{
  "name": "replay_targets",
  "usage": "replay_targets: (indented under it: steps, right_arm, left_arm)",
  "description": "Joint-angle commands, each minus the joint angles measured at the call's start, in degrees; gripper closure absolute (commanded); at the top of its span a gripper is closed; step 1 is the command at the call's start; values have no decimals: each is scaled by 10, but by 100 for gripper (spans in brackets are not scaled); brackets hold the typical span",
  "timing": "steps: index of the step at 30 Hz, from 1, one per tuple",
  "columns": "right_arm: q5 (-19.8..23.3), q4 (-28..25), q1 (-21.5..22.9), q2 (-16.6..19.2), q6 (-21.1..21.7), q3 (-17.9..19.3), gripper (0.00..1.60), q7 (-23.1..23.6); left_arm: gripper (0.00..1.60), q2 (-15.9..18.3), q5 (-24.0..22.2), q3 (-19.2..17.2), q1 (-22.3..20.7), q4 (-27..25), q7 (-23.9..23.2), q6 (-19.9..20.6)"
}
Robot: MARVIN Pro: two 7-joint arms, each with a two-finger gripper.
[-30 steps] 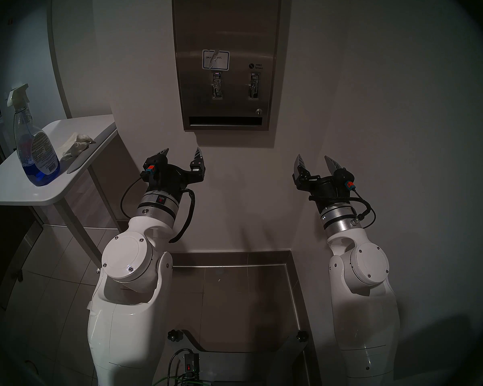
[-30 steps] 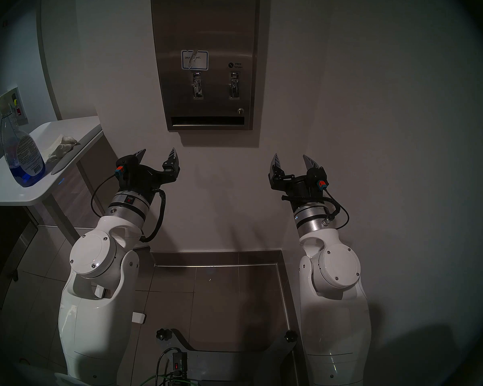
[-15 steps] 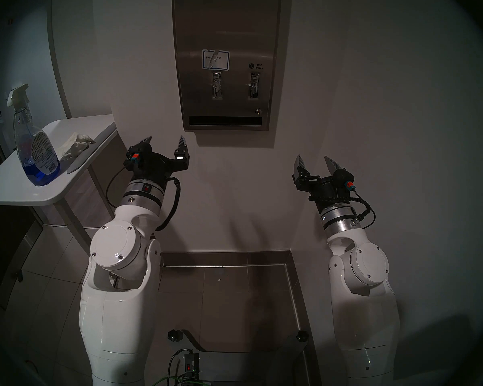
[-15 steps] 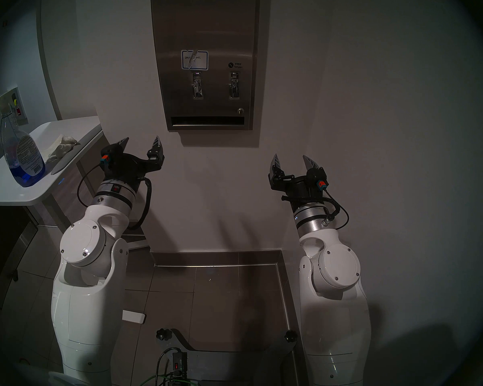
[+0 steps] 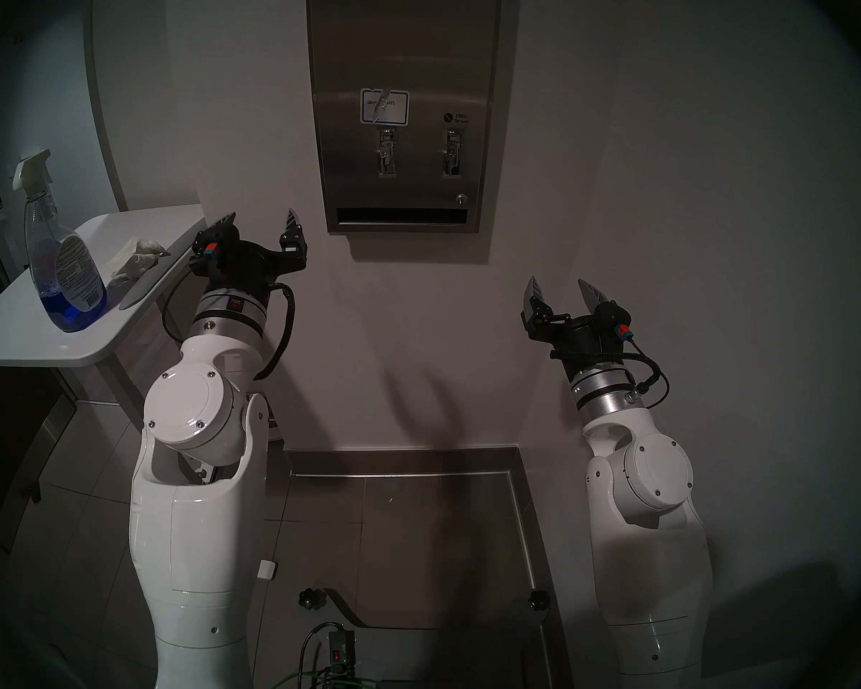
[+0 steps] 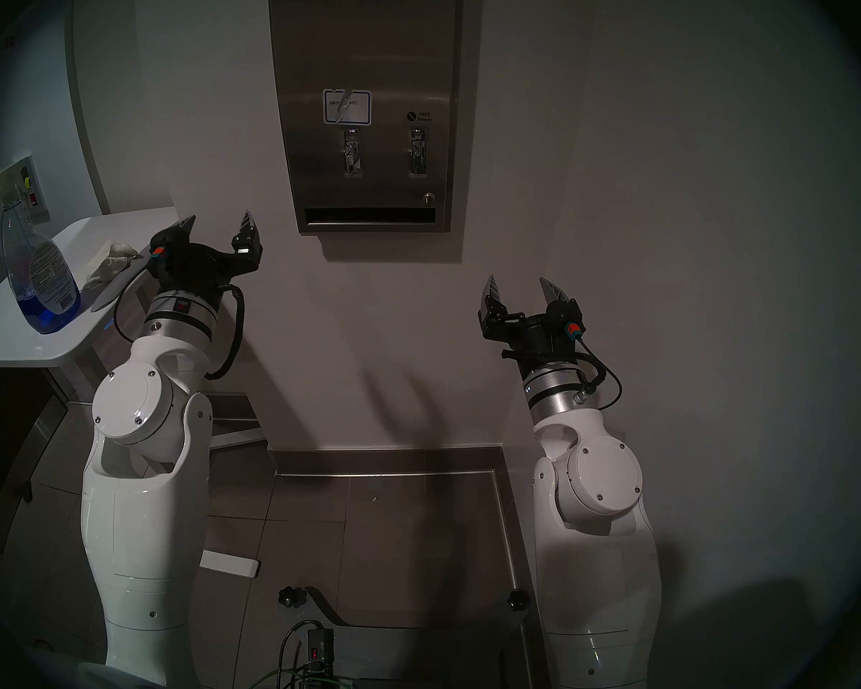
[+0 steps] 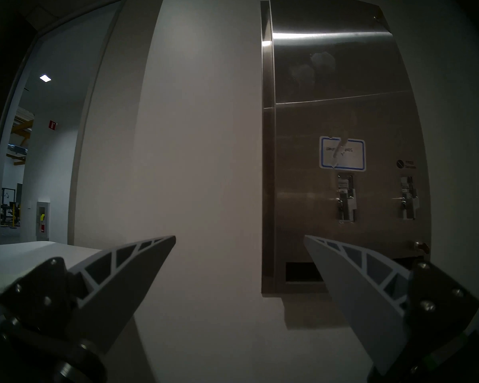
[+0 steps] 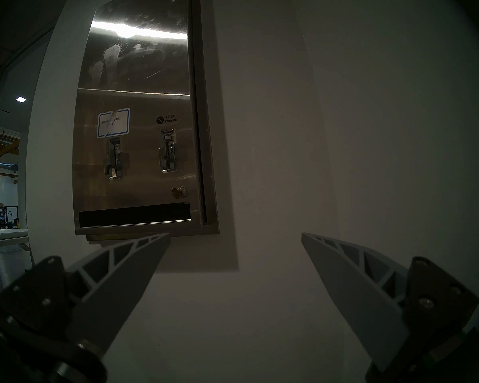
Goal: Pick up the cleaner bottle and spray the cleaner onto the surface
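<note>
The cleaner bottle (image 5: 63,255) (image 6: 38,265), clear with a white spray head and blue liquid, stands upright on a white table (image 5: 31,335) at the far left. The stainless-steel wall dispenser (image 5: 403,51) (image 6: 369,41) (image 7: 343,120) (image 8: 138,78) hangs on the wall ahead, with smudges on its upper panel. My left gripper (image 5: 259,220) (image 6: 218,221) (image 7: 239,237) is open and empty, at the table's right edge, well right of the bottle. My right gripper (image 5: 557,285) (image 6: 516,284) (image 8: 235,234) is open and empty, below and right of the dispenser.
A crumpled white cloth (image 5: 138,260) (image 6: 110,260) lies on the table between the bottle and my left gripper. The table's leg (image 5: 120,389) stands below. A doorway (image 7: 25,158) opens at the far left. The white wall (image 5: 667,176) is close ahead. A metal floor frame (image 5: 518,494) lies between the arms.
My left arm has swung left and up toward the table, its open gripper now at the table's right edge. The right arm has not moved.
</note>
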Motion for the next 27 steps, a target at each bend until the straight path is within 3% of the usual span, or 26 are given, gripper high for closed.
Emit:
replay_targets:
  steps: [1, 18, 27]
  right_arm:
    - [1, -19, 10, 1, -4, -1, 0, 0]
    - [1, -19, 10, 1, -4, -1, 0, 0]
    - [1, -19, 10, 1, -4, -1, 0, 0]
  left_arm:
    - [0, 12, 2, -22, -57, -9, 7, -19]
    - [0, 75, 38, -86, -111, -1, 15, -13]
    - [0, 116, 0, -138, -104, -33, -48, 53]
